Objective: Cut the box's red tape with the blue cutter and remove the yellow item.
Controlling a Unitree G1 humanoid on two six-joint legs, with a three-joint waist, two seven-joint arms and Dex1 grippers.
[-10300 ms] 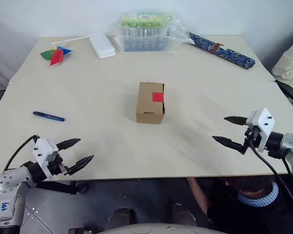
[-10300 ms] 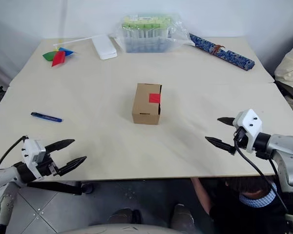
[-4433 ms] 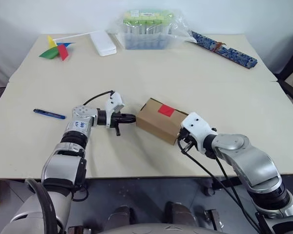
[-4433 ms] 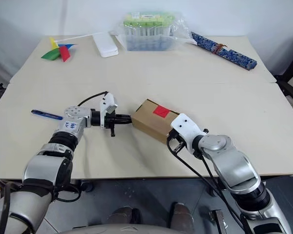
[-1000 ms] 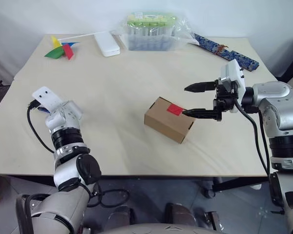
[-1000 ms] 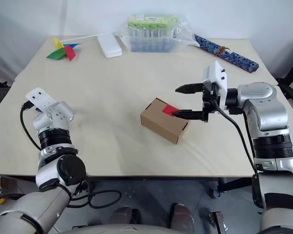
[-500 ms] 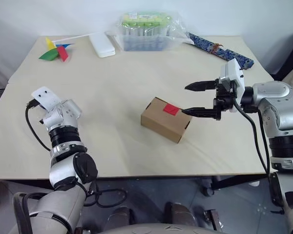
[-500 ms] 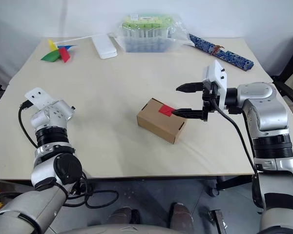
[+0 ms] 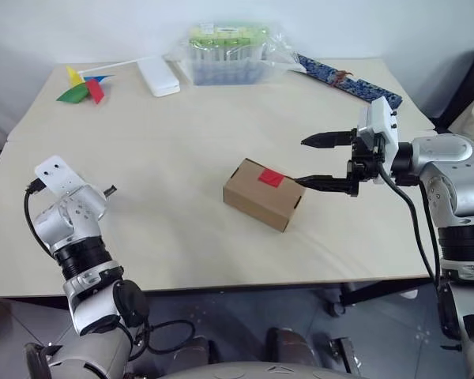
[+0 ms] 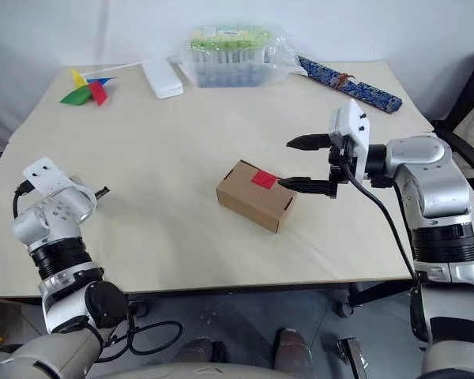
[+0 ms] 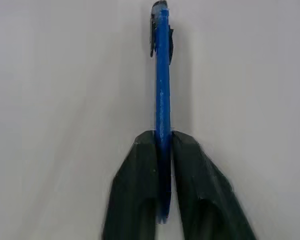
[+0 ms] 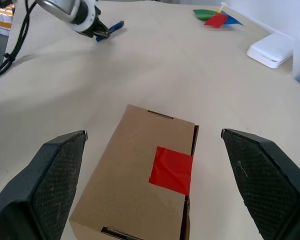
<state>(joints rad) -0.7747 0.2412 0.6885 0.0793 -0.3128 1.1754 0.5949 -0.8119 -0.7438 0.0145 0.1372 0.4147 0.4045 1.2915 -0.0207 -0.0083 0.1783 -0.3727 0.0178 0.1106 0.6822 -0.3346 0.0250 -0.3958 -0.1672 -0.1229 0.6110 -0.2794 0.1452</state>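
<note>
Our left gripper [image 11: 162, 150] has its two black fingers [image 11: 135, 195] pressed together on the blue cutter [image 11: 162, 75], pinching it near its back end so that most of the slim body sticks out ahead of the tips. We judge the cutter to be light, stiff and smooth; held this far back it could swivel under cutting pressure, so a grip nearer its middle would be steadier.

Our right gripper [image 9: 325, 162] hangs with its fingers spread wide and holds nothing. One finger [image 9: 320, 183] reaches toward the near right end of the box [image 9: 261, 195]; whether it touches the cardboard we cannot tell.

The box lies closed near the middle of the table [image 9: 182, 126], turned at an angle. The red tape [image 9: 270, 177] sits on its top face across the flap seam, uncut. The box looks light, and we expect it to slide when pushed, so it is best braced by its side walls, leaving the tape clear. Its thin cardboard may dent under a hard squeeze. The yellow item is hidden from us, presumably still inside.

Open tabletop surrounds the box on all sides. The pinwheel [image 9: 79, 85], white case [image 9: 158, 76], plastic tub [image 9: 229, 54] and dark patterned strip [image 9: 347, 82] lie well apart along the far edge. Our left arm is close to the near left edge.
</note>
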